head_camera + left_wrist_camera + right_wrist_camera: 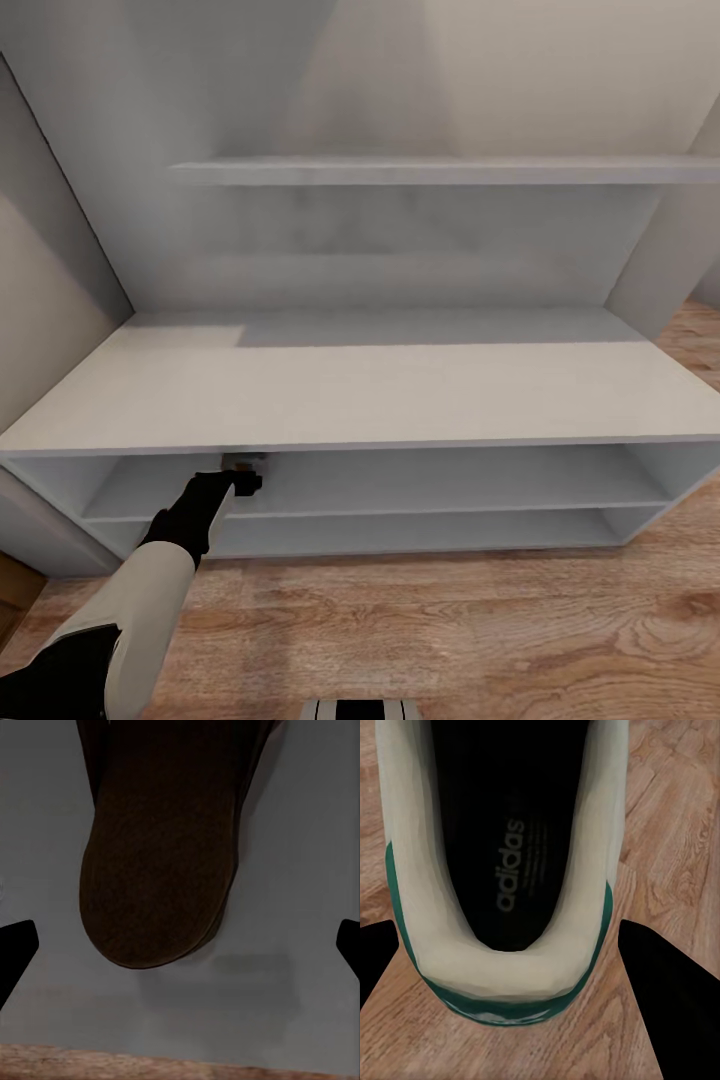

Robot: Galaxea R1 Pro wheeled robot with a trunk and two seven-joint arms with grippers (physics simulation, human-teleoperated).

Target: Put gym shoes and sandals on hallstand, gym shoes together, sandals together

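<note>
Inside the smooth grey hallstand (pixel 360 390), the wide-open left gripper (pixel 180 945) apparently frames a rounded brown sandal (pixel 157 862).

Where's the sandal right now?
The sandal fills the left wrist view between the left gripper's fingertips, over a grey rack shelf. In the head view, that arm reaches under the rack's top board, left of centre.

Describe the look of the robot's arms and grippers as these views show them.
The left arm has a smooth off-white shell with black sections at the elbow and wrist, ending in a black left gripper. In both wrist views the fingers are plain matte black wedges. No cables or markings show.
</note>
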